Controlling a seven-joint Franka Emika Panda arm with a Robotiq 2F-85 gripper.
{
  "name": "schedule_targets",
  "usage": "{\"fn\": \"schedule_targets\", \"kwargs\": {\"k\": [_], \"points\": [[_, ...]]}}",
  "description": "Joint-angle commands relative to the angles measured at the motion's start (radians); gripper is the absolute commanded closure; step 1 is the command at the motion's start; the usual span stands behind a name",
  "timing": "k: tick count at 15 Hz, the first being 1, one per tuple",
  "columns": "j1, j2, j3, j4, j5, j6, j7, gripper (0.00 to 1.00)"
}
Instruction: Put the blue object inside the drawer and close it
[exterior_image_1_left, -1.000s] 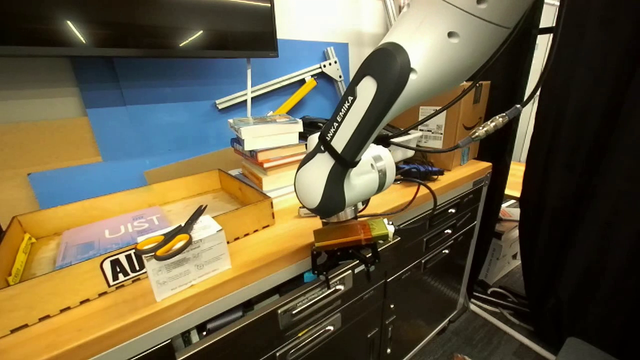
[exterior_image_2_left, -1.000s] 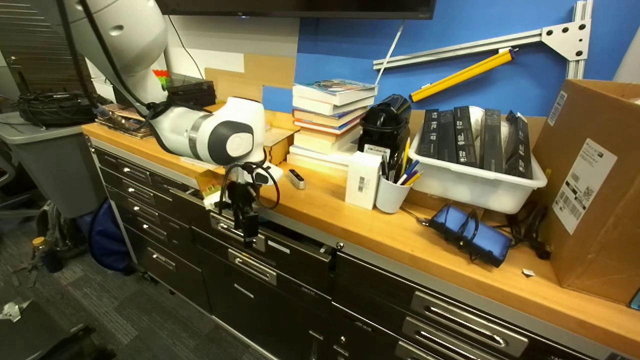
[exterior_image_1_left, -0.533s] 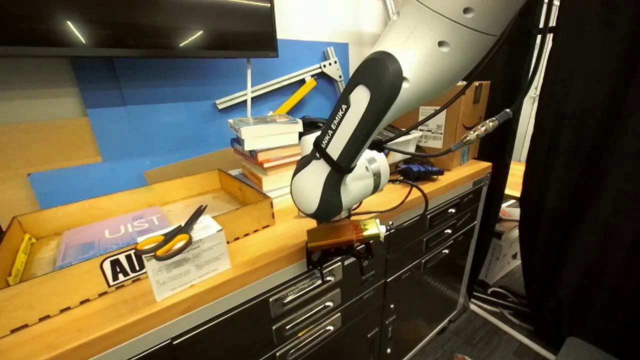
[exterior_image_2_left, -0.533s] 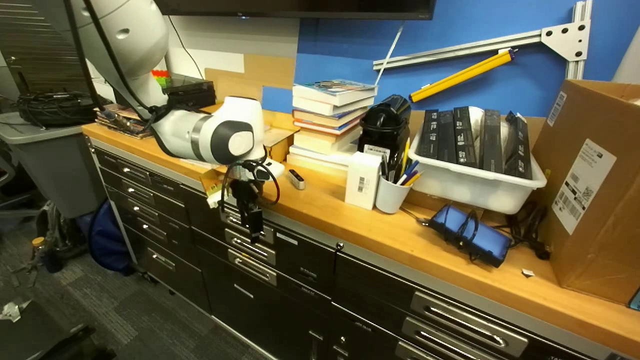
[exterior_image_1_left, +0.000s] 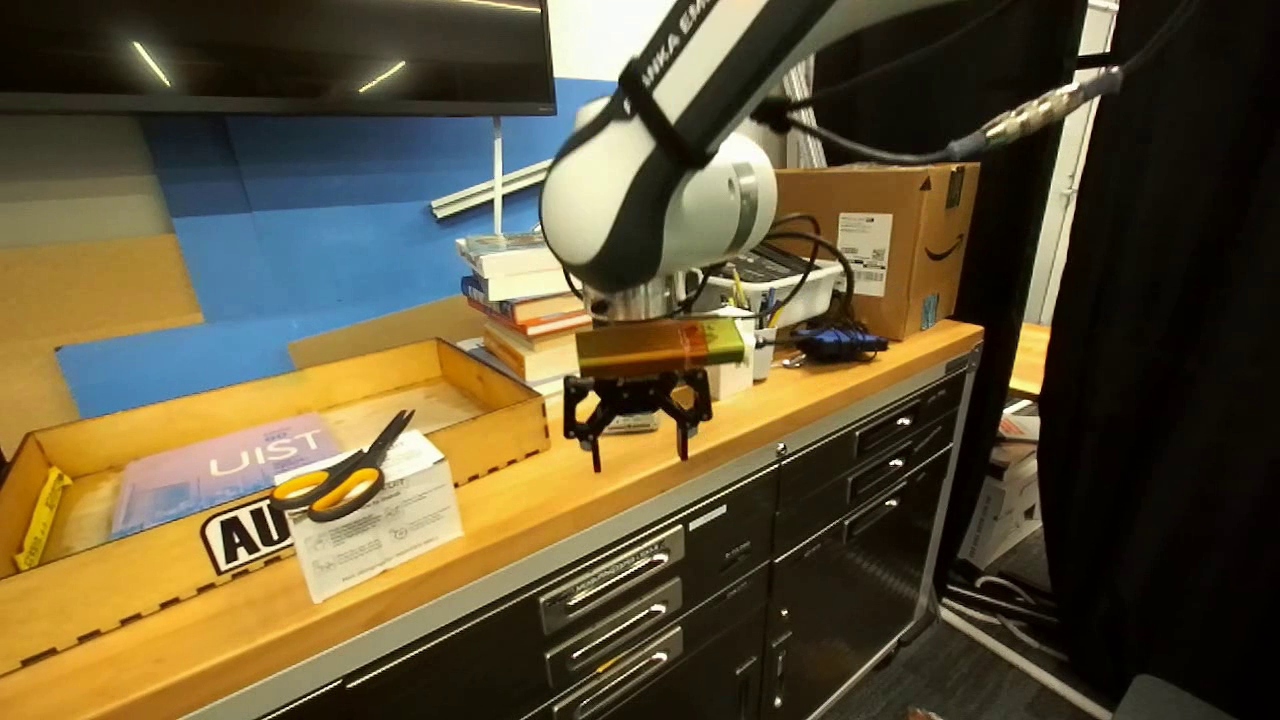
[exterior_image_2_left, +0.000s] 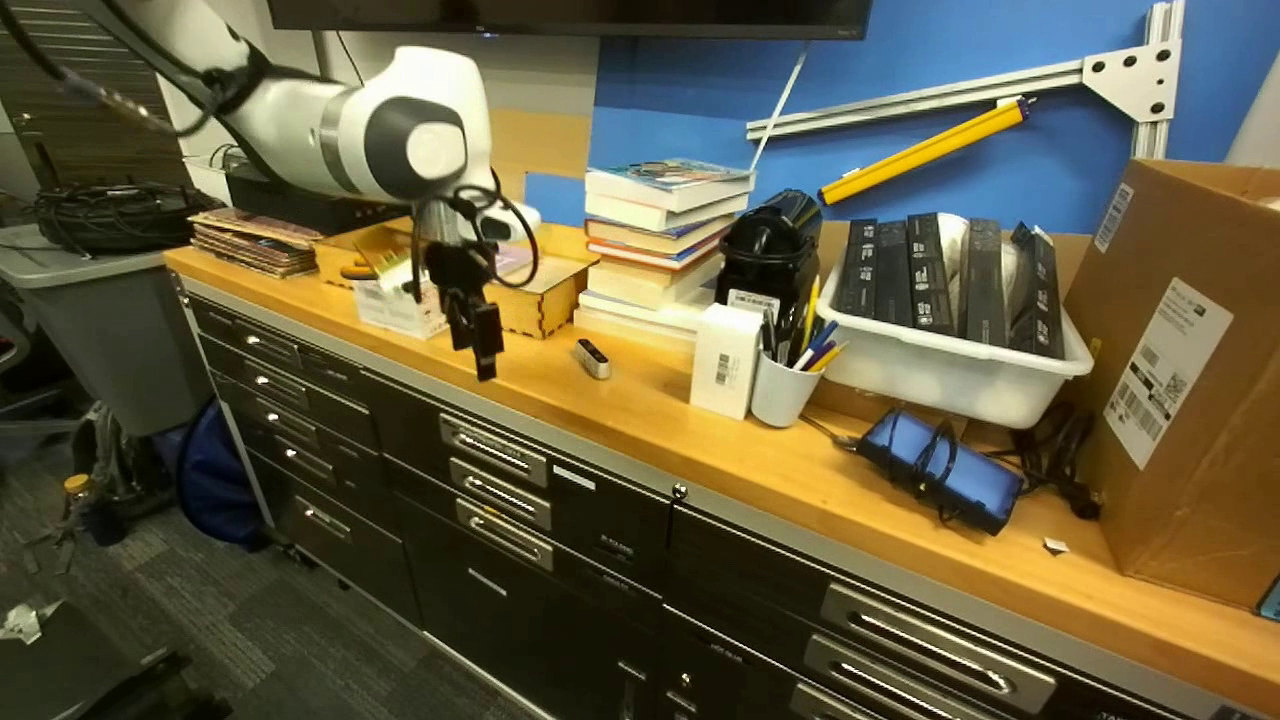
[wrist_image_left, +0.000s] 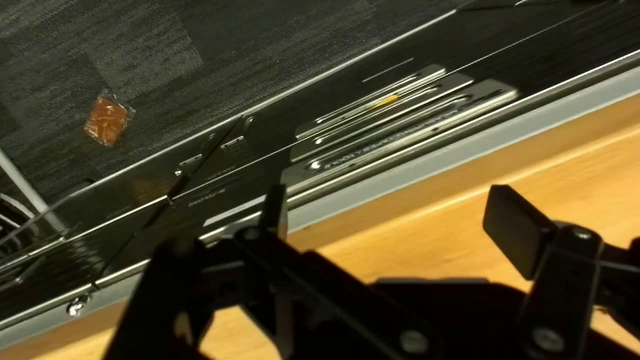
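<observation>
I judge that I am at the last step, with the closing done: the drawer sits flush in the black cabinet in both exterior views. The blue object shows in no view; I take it to be inside the drawer, though I cannot confirm that from here. My claw hangs with its fingers spread and nothing between them. The next move, I think, calls for neither grasp nor push, only a rise and a slow retreat.

Going left to right in an exterior view, the wooden tray comes first, its walls standing up from the tabletop. In front of it a white carton stands close to the tabletop's front edge with scissors lying on top; a low swing that way could knock them off. Next, the book stack rises behind me, so I should not back up at this height. I hang near the front edge, which slants across the wrist view; my tips look apart from the wood. Farther right come the white bin, set back, and the cardboard box near the tabletop's end. The easiest room looks to be upward, or outward over the floor.
</observation>
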Motion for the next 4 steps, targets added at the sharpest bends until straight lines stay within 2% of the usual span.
{"fn": "schedule_targets", "kwargs": {"k": [1,2,4], "points": [[-0.009,-0.141,0.069,0.066,0.095,-0.247,-0.133,0.0],[-0.017,-0.078,0.055,0.033,0.045,-0.137,-0.065,0.0],[-0.017,-0.136,0.082,0.057,0.069,-0.226,-0.091,0.0]]}}
